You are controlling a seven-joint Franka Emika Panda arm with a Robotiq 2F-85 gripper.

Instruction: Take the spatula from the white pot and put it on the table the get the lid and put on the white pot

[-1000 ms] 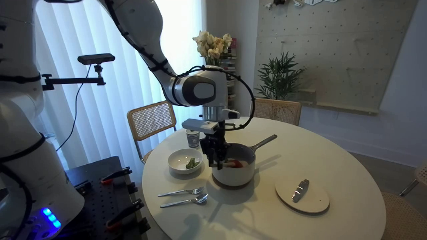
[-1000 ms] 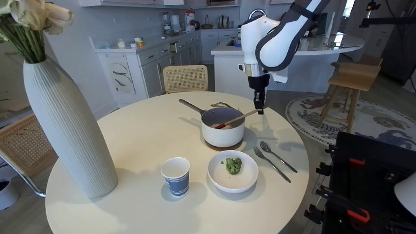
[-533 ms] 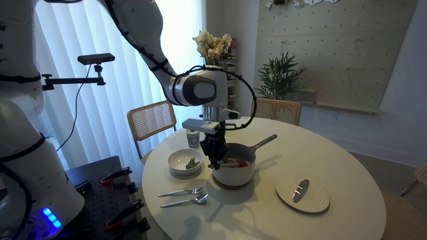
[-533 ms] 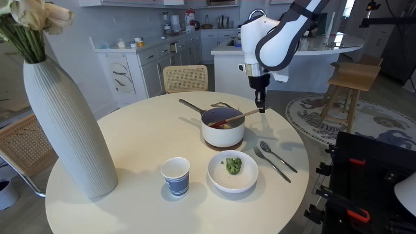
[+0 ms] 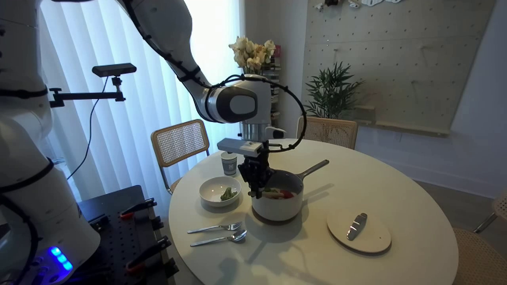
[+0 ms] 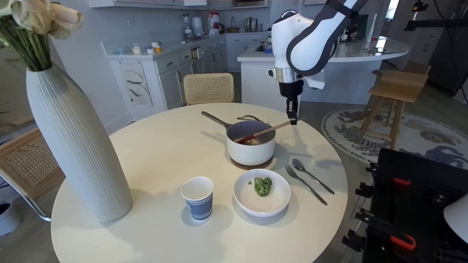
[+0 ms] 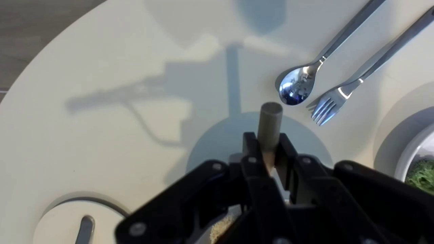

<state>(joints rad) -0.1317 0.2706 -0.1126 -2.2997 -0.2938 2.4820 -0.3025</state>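
In an exterior view, round white table is filling the foreground: blue-and-white paper cup and white bowl are sitting closest, white saucepan is standing behind, then rattan chair and kitchen cabinets are showing. Round pale lid is lying apart from the saucepan. Gripper is holding wooden spatula, jaws narrowed onto the handle, butt poking past the fingertips; other end is reaching into the saucepan. Spatula is slanting: slim, light-brown handle, dark-red lower part.

- The wrist view's edges crop the lid, bowl, spoon and fork.
- In an exterior view, the white pot partly hides the lid.
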